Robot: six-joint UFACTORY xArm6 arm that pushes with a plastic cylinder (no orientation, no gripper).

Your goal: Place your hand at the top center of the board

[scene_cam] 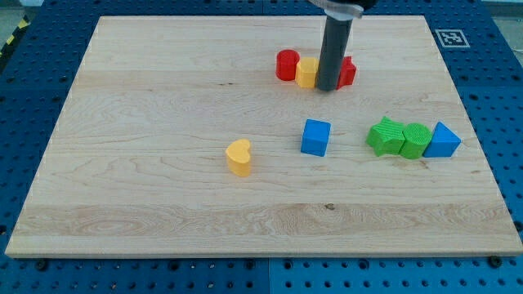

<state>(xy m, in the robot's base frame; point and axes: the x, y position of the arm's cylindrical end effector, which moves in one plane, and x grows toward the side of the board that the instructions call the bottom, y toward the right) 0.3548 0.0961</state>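
Dark and cylindrical, the rod ends in my tip [328,89], which rests on the pale wooden surface [163,98] in the upper part of the board, somewhat toward the view's right of the midline and a short way below the top edge. The tool is a plain rod with no jaws, so it neither opens nor closes and holds nothing.

The tip stands in a tight row of three blocks. A red cylinder [287,64] lies at the view's left of the row, a yellow block [306,73] sits just beside the tip on its left, and a red block [347,72], largely hidden behind the rod, shows on its right. Whether the tip touches the yellow or the red block cannot be told.

Further out, a blue cube [315,137] lies below the tip near the middle of the surface. A yellow heart-shaped block [239,157] lies lower and to the view's left of the cube. Toward the right edge, a green star-shaped block [385,135], a green cylinder-like block [415,140] and a blue triangular block [442,140] form a row, each just beside the next.

Judged against the task, the tip appears near the goal: it is already in the top band of the surface and close to centre. What seems left is a small shift toward the top edge and the view's left.
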